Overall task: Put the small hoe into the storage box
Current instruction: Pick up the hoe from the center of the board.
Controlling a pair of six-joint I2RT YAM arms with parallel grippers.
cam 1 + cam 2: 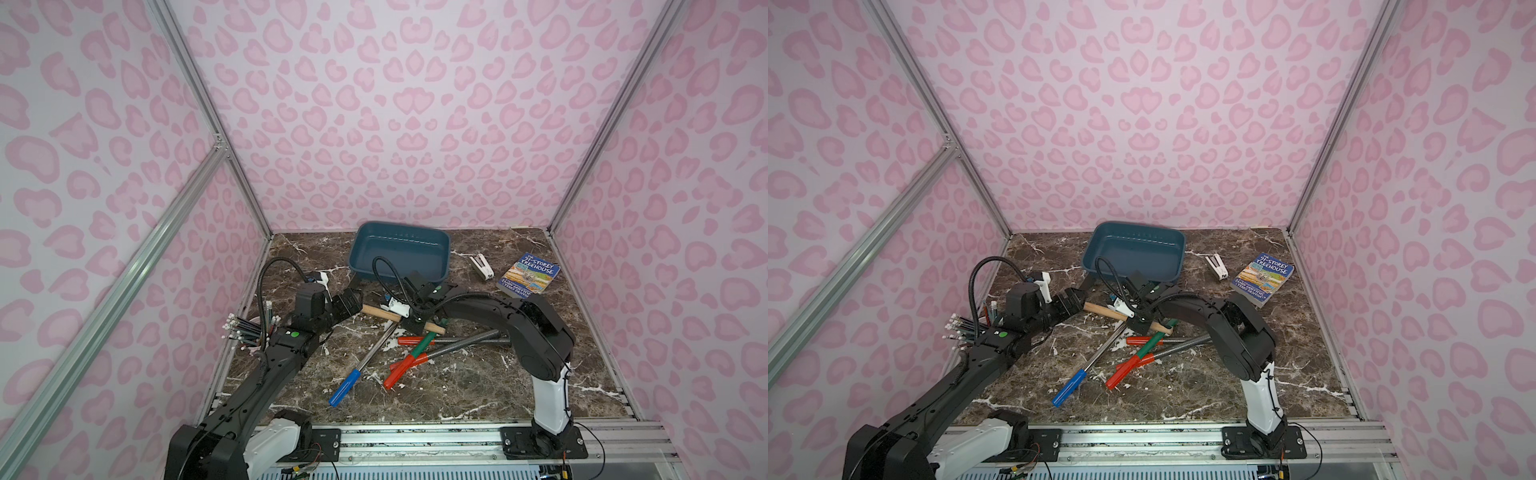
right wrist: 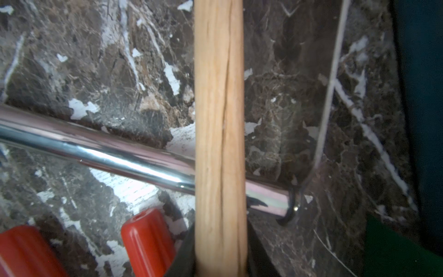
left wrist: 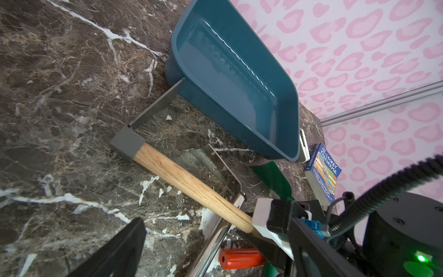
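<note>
Only the left wrist view shows the small hoe whole, mid-frame, with its grey blade tip touching the storage box wall. In both top views the left hand, spread wide and holding nothing, mostly hides the head. The right hand is clamped on the wooden handle.

small hoe flat, blade beside teal storage box
</note>
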